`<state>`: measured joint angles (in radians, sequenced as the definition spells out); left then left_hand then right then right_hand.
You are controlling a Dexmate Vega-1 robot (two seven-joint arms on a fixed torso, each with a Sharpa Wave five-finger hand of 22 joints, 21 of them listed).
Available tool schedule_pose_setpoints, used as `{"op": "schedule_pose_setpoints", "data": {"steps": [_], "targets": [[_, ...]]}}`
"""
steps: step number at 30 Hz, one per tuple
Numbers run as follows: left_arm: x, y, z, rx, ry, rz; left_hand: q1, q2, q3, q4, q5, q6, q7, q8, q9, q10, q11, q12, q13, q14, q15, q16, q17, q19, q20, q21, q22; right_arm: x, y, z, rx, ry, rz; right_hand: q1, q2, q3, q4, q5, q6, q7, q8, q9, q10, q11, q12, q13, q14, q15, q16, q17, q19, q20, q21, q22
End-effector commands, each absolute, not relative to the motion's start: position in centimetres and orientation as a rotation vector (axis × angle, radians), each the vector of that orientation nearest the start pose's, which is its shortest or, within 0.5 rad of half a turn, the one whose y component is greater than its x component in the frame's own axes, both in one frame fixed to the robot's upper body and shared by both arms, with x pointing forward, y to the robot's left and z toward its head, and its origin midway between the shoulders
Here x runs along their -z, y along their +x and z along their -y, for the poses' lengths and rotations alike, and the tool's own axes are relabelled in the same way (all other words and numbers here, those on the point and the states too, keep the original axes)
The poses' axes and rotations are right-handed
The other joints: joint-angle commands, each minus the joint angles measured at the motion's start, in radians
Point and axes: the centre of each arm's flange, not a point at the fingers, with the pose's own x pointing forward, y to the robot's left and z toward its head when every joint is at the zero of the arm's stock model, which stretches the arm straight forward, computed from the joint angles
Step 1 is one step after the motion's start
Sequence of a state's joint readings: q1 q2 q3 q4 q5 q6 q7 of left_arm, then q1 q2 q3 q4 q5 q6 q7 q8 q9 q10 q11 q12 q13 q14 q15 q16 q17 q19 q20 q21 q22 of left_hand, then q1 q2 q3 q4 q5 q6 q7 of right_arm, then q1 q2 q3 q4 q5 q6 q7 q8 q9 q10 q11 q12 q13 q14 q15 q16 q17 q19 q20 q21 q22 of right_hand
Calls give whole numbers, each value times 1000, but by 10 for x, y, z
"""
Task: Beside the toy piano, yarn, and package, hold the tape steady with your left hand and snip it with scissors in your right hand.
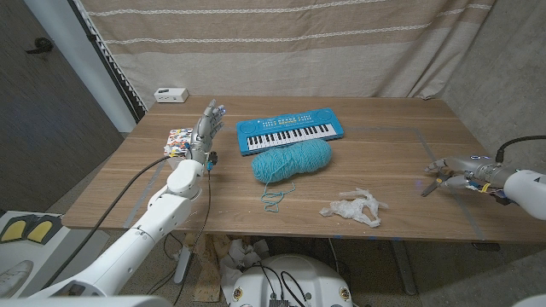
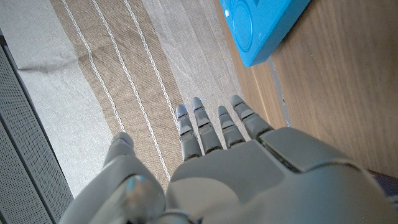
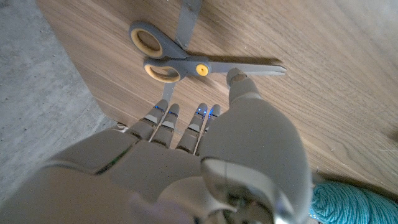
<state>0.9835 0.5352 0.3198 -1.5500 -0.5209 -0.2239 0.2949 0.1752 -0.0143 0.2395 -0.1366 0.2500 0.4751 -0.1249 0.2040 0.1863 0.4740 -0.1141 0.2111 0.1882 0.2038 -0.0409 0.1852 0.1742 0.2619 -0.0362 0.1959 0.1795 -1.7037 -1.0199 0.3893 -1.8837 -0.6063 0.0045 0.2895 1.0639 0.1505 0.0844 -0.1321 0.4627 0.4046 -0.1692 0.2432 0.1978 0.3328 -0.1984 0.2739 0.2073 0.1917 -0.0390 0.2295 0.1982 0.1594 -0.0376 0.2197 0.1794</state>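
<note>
The right hand (image 3: pixel 205 134) hovers with fingers apart, holding nothing, just by the scissors (image 3: pixel 186 59) lying on the worktop (image 1: pixel 384 162). It should slip fingers into the handle loops. The left hand (image 1: pixel 207 124) holds nothing. Grey tape is stuck on the worktop.

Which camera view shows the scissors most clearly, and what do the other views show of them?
The right wrist view shows the scissors best: grey handles, yellow pivot and closed blades lie on the table, just beyond the right hand's fingertips. In the head view they are at most a small dark shape by that hand.
</note>
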Motion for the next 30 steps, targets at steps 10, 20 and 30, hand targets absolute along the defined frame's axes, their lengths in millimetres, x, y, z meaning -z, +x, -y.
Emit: {"op": "schedule_pose_setpoints", "data": {"steps": [10, 20, 30], "targets": [[34, 607, -293, -32, -34, 625, -9, -4, 2, 5, 6, 17, 2, 9, 2, 6, 6, -2, 4, 2, -51, 1, 3, -9, 2, -2, 1, 74, 482, 481, 13, -1747, 59, 11, 5, -7, 5, 7, 27, 1, 14, 12, 12, 6, 13, 13, 27, -184, 14, 16, 12, -105, 3, 4], [33, 606, -295, -30, -28, 623, -11, -4, 1, 6, 7, 24, 7, 10, 2, 6, 7, -2, 4, 1, -50, 1, 3, -11, 3, -2, 1, 79, 484, 478, -2, -1781, 35, 10, -3, -17, 6, 10, 48, -8, 28, 22, 22, 0, 21, 22, 24, -184, 12, 20, 11, -104, 0, 5], [33, 607, -294, -27, -31, 625, -15, -4, 1, 8, 7, 29, 7, 9, 2, -14, 5, -10, 5, -1, -50, 1, 3, -12, 3, -1, 1, 82, 485, 481, 6, -1782, 26, 7, -3, -23, 11, 13, 42, -3, 33, 31, 34, 1, 30, 29, 34, -185, 18, 26, 16, -103, 0, 5]]}}
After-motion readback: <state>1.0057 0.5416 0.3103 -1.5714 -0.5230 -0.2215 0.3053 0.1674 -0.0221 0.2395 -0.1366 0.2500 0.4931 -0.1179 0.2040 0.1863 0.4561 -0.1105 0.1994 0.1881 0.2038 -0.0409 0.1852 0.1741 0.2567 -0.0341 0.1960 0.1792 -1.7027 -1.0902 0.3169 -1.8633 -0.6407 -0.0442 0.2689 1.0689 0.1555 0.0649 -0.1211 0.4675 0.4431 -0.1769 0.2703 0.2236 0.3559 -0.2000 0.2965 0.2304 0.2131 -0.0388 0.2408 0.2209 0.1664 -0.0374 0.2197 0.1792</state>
